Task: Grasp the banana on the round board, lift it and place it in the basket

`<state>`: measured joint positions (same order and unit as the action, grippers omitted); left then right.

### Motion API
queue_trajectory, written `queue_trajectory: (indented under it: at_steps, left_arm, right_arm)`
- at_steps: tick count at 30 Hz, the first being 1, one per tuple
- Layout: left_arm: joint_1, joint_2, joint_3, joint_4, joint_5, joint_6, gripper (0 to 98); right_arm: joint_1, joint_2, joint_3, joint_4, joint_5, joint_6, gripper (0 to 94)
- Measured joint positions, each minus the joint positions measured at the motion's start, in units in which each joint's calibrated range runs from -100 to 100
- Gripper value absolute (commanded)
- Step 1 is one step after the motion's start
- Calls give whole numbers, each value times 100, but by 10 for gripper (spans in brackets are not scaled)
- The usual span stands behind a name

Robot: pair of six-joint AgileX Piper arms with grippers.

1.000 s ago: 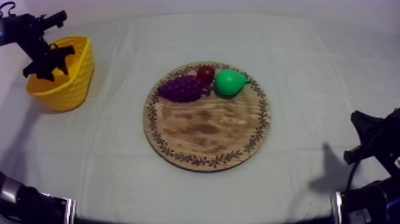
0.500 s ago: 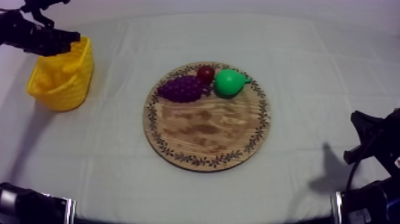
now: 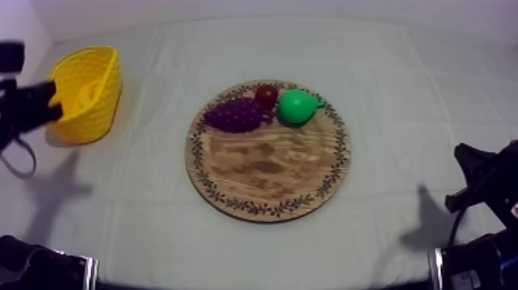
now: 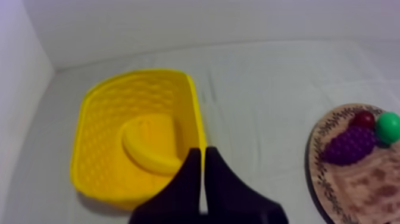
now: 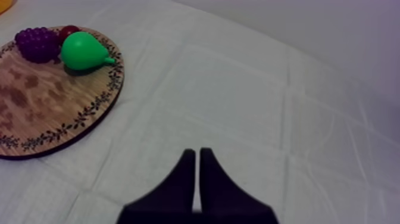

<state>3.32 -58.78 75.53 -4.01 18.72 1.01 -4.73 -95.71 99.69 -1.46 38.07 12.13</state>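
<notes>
— Since a second ago the left arm has come off the basket's far rim and now sits at its outer side, while the fruit on the board lie as they did.
— And its fingers?
— The left gripper (image 4: pixel 202 152) is pressed together into a narrow wedge with nothing in it, high above the table by the outer side of the basket (image 4: pixel 104 104).
— Where is the banana?
— The banana (image 4: pixel 146 150) lies curved on the basket's floor, clear of the fingers.
— The other arm?
— The right gripper (image 5: pixel 197 152) is likewise closed on nothing, low over bare cloth (image 5: pixel 238 89) at its own side of the table, well apart from the board (image 5: pixel 36 116).
— What's on the board?
— Its near half is bare wood. Along the far rim the grapes (image 3: pixel 235 116) touch the small red fruit (image 3: pixel 267 95) behind them. The pear (image 3: pixel 294 106) sits just beside both, its stalk pointing away from them.
</notes>
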Motion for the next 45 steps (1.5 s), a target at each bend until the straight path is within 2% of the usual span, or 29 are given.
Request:
queue_trajectory:
  at_steps: [3, 7, 11, 16, 21, 25, 45]
  left_arm:
    - [-36, -1057, 761, 74, 757, 88, 3]
    - [-169, -2327, 1603, 307, 1533, -48, 3]
    - [-162, -3155, 2098, 289, 1956, -157, 2]
    - [-125, -3801, 2362, 235, 1628, 105, 1]
    - [-118, -4079, 2417, 209, 1378, 708, 1]
    - [-31, -4108, 2417, 209, 1352, 978, 1]
    - [9, -4122, 2423, 204, 1349, 973, 1]
  right_arm:
    - [0, 0, 0, 0, 8, 0, 5]
    - [0, 0, 0, 0, 8, 0, 5]
    - [0, 0, 0, 0, 8, 0, 5]
    - [0, 0, 0, 0, 8, 0, 5]
    - [0, 0, 0, 0, 8, 0, 5]
    - [0, 0, 0, 0, 8, 0, 5]
    - [0, 0, 0, 0, 8, -5, 5]
